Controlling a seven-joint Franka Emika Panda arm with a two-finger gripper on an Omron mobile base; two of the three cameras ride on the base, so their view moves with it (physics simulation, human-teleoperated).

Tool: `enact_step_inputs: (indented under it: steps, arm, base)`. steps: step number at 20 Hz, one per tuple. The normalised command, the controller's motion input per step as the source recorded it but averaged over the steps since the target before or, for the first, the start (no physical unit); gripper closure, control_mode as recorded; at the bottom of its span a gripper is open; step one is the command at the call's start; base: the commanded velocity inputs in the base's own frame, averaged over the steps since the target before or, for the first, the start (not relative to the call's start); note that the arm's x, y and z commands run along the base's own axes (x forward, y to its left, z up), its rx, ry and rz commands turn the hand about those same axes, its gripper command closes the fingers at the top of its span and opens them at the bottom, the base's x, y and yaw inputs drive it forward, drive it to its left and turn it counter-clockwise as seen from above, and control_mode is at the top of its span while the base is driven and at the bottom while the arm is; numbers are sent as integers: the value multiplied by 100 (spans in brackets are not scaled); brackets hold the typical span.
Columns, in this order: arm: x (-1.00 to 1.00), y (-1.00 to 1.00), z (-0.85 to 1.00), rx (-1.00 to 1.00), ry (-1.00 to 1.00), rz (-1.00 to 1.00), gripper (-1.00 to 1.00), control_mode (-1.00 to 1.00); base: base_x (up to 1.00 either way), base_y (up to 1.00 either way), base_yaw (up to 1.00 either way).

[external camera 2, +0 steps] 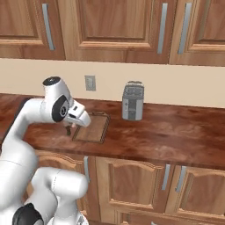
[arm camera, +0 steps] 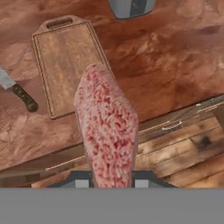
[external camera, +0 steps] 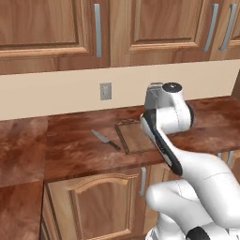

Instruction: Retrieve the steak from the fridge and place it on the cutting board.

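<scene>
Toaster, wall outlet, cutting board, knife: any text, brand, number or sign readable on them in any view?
None readable.
Toaster: dark front panel, no legible label.
Wall outlet: blank plate.
Cutting board: bare wood.
Knife: no marking visible.
Steak held in the end effector: no label.

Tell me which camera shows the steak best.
The hand view: the steak hangs close up between the end effector's fingers, above the counter edge, short of the cutting board. In the right base view just a pink sliver shows; in the left base view the arm hides it.
</scene>
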Motion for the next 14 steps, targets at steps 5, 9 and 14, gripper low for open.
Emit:
enact_step_inputs:
  steps: [5, 9, 14]
  arm:
    - [84, 7, -5, 12, 2, 16, 100, -100]
    - [90, 14, -21, 0, 27, 13, 100, -100]
    - [67, 4, -17, 0, 13, 5, 100, -100]
  base:
    - [0, 0, 0]
    - [0, 0, 0]
    - [0, 0, 0]
